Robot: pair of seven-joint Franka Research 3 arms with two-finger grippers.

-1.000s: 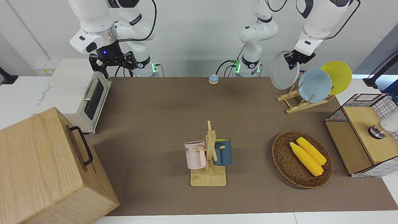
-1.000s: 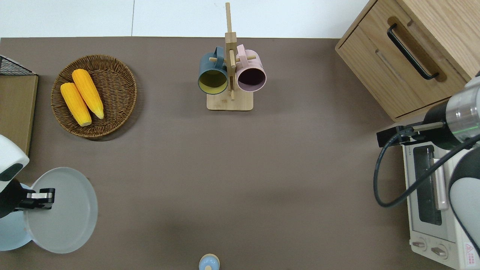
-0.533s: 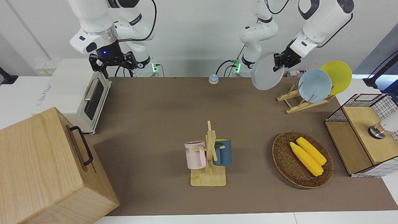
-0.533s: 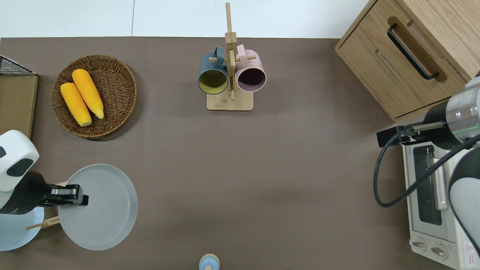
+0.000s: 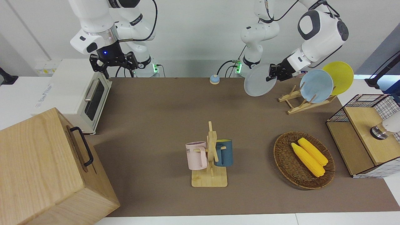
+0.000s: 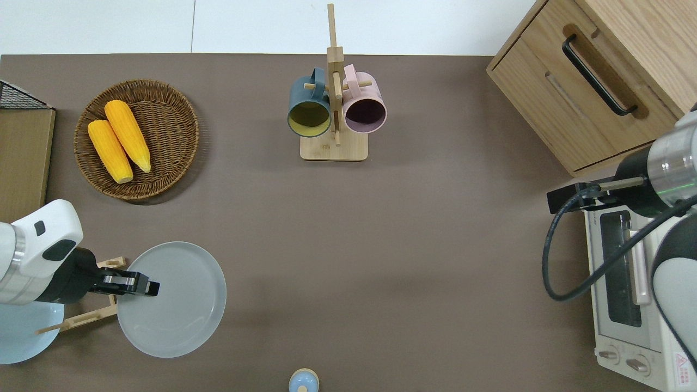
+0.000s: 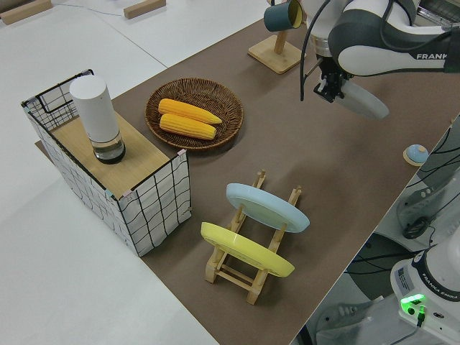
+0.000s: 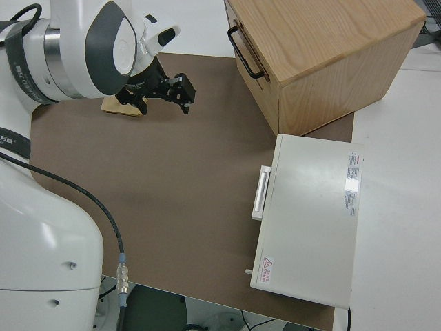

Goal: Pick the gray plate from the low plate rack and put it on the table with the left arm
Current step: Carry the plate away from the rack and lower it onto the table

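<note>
Front, surface: brown table (image 5: pixel 162 125), white edges, pale wall above.
Front, left gripper (image 5: pixel 272 73): clamped on the rim of the gray plate (image 5: pixel 257 83), plate tilted and in the air, clear of the rack (image 5: pixel 304 101).
Front, rack: just beside the gripper toward the left arm's end; blue plate (image 5: pixel 316 86) and yellow plate (image 5: pixel 339 77) stand in it.
Front, right arm: parked; right gripper (image 5: pixel 113 62), fingers apart.
Front, writing: dark letters on the pink mug (image 5: pixel 196 155), partly hidden by its handle.
Overhead, plate: held over bare table, rack pegs under the gripper's wrist; blue plate cut off by the frame.
Left side, writing: "FRANK" on the arm, cut off.
Right side, labels: stickers on the oven (image 8: pixel 313 221), unreadable.
</note>
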